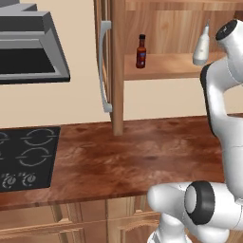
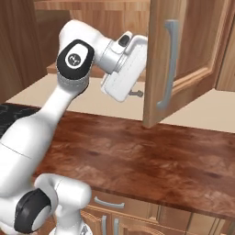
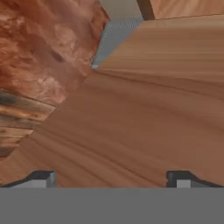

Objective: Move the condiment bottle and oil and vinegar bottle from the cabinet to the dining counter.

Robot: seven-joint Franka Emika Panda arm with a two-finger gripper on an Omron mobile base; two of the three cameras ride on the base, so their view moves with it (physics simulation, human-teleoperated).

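The cabinet (image 1: 166,66) stands open above the counter. On its inner shelf the condiment bottle (image 1: 141,51), dark red-brown with a red cap, stands upright at the left. The oil and vinegar bottle (image 1: 201,45), pale with a thin spout, stands at the shelf's right, just beside my arm's elbow. My gripper (image 3: 111,178) is open, its fingertips (image 3: 43,177) wide apart with nothing between them. It faces a plain wooden surface at close range. In the right base view my white hand (image 2: 123,69) is raised next to the open right door's edge (image 2: 151,69). The dining counter is out of view.
The cabinet's left door (image 1: 107,57) and right door (image 2: 183,50) swing out over the counter, each with a long grey handle (image 2: 167,64). A black stovetop (image 1: 26,156) lies at the counter's left under a grey range hood (image 1: 28,47). Reddish-brown countertop (image 1: 133,156) lies below the cabinet.
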